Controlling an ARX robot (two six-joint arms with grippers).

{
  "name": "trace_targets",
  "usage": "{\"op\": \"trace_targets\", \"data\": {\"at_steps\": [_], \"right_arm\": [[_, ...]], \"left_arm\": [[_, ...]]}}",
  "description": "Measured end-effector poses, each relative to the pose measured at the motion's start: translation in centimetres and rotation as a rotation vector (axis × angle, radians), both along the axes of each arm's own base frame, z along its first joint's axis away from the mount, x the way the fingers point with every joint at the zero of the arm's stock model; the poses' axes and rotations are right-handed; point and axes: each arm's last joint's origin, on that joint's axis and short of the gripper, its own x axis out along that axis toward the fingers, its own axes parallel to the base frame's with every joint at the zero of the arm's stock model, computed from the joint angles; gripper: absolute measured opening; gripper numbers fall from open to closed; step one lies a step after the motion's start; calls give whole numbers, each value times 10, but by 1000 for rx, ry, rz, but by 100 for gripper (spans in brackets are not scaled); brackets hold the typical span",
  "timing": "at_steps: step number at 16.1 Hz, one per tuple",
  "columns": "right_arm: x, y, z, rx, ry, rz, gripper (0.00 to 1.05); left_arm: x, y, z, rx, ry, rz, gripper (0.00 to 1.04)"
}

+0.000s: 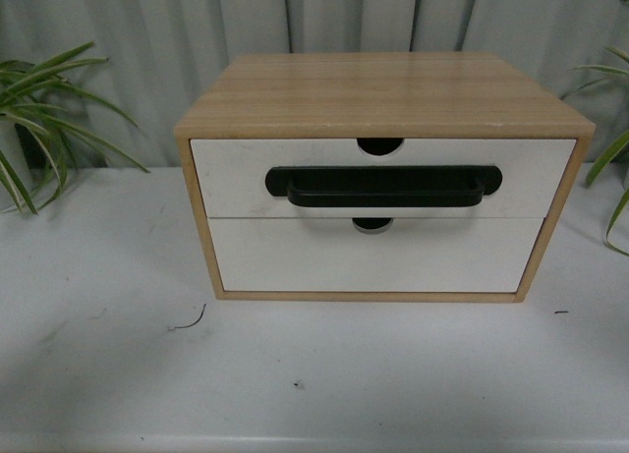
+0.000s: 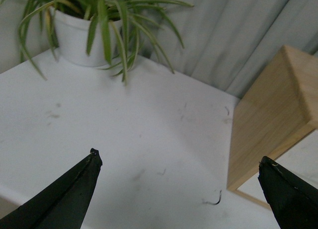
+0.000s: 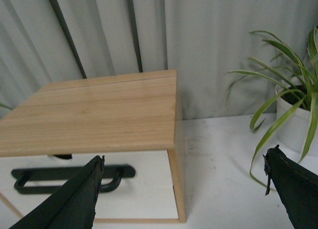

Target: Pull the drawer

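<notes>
drawer (image 1: 236,174) closed, upper slot of wooden cabinet (image 1: 383,89), centre of white table (image 1: 98,374) | black bar handle (image 1: 383,186) untouched | right gripper (image 3: 186,154) by cabinet's right front, jaws wide, empty | left gripper (image 2: 179,156) over table left of cabinet, jaws wide, empty | next: clasp handle mid-bar, pull straight out, level

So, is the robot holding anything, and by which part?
Nothing. The left tool and right tool are open, empty; the drawer is untouched.
</notes>
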Motion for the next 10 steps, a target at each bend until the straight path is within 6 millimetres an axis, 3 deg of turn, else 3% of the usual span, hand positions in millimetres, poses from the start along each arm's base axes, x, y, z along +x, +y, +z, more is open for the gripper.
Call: {"op": "trace_targets", "data": {"at_steps": [3, 5, 7, 10], "right_arm": [[58, 17, 23, -104, -5, 16, 98], [86, 30, 33, -216, -51, 75, 98], [100, 36, 37, -380, -97, 147, 98], [106, 41, 33, -726, -188, 286, 98]], "left_arm": [[55, 0, 23, 12, 4, -72, 98], [85, -9, 35, 58, 14, -132, 98], [101, -29, 50, 133, 9, -314, 98], [117, -63, 53, 337, 111, -631, 98]]}}
